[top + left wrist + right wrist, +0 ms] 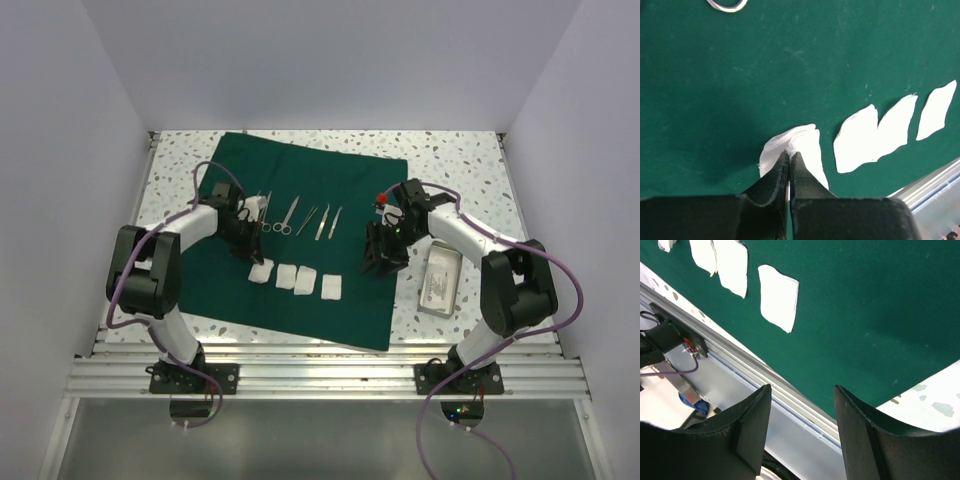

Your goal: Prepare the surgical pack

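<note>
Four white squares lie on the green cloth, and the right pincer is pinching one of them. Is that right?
No. It is the left pincer that pinches one, the leftmost white square, as the left wrist view shows. The right pincer is open, holding nothing.

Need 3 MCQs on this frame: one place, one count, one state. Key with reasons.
1. Where is the metal tray? A) on the table, right of the green drape B) on the drape C) in a gripper
2. How many gauze squares? A) two B) six C) four
3. Left gripper state? A) open B) shut on the leftmost gauze square C) out of view
Key: A, tray lies on speckled table beyond the drape's edge; C, four in a row; B, fingers closed with gauze bunched at their tips.
</note>
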Controlling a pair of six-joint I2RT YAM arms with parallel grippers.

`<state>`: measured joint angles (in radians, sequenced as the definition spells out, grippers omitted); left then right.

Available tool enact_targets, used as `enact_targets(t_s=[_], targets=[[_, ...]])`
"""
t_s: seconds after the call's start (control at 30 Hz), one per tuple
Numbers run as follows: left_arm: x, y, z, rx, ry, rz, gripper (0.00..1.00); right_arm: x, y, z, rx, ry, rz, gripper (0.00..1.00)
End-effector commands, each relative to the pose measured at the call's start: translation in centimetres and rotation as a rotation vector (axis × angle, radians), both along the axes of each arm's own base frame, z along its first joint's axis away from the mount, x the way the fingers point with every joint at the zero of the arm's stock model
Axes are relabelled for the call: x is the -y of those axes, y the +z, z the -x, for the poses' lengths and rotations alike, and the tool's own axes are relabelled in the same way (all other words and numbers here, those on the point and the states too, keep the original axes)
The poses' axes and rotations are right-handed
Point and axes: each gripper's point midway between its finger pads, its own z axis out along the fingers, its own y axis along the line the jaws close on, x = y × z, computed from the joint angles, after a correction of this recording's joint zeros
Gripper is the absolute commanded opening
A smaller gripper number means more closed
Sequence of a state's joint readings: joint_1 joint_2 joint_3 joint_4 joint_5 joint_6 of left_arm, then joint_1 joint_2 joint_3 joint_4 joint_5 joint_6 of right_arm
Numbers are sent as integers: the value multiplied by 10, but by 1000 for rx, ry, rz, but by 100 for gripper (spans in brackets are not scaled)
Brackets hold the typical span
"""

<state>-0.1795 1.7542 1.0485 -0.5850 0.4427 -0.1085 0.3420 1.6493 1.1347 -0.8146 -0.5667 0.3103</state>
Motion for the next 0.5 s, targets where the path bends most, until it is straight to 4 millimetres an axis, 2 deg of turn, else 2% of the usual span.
enact_targets(t_s=[0.0,0.37,0.47], targets=[[1,9,-22,85,-29,-16,0,-2,5,-6,20,20,4,57],[7,4,-19,73,-60,20,0,-1,5,-5,20,22,8,57],[7,6,-19,84,-63,19,8,-1,4,-4,15,24,8,57]])
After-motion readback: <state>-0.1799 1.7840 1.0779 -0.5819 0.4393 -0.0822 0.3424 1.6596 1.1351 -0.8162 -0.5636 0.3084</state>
